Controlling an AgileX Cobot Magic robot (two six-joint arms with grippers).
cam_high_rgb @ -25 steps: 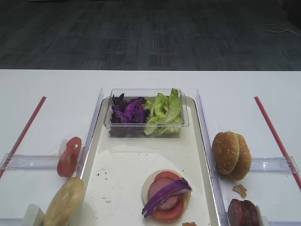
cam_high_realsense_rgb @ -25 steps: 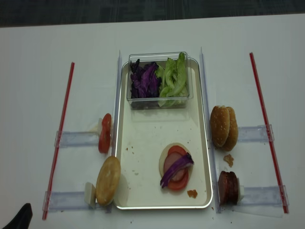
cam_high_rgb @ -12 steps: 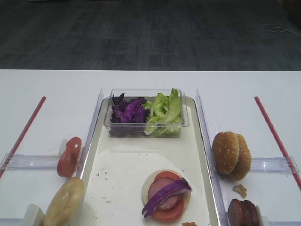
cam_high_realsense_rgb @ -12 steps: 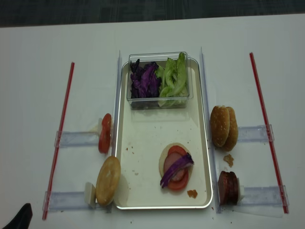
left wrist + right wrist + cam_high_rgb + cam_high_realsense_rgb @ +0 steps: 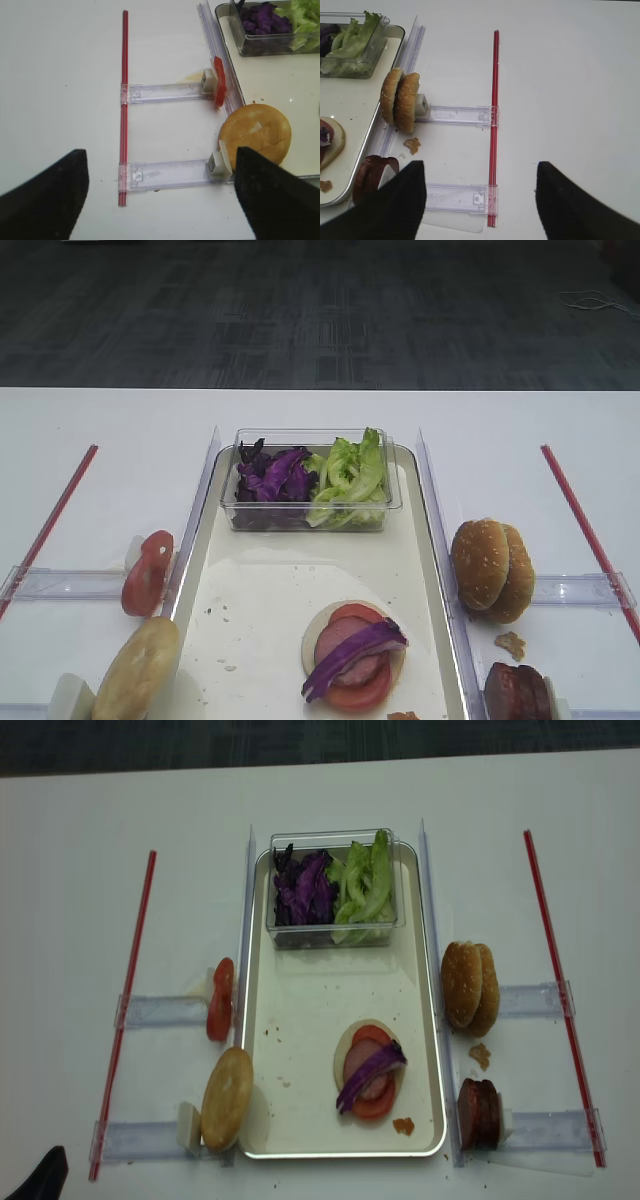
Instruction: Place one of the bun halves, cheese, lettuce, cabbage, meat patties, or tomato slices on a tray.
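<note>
On the tray (image 5: 300,1020), purple cabbage (image 5: 370,1075) drapes patty-topped tomato; both pincers gape, holding nothing.

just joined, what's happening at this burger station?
Nothing is being handled right now. Both hands are open and hang back over the table beside the tray, left hand and right hand. On the tray a stack is started: a pale round base, tomato slices, a meat patty and a cabbage strip on top. Sesame bun halves and more patties wait upright on the right, a plain bun half and a tomato slice on the left.
</note>
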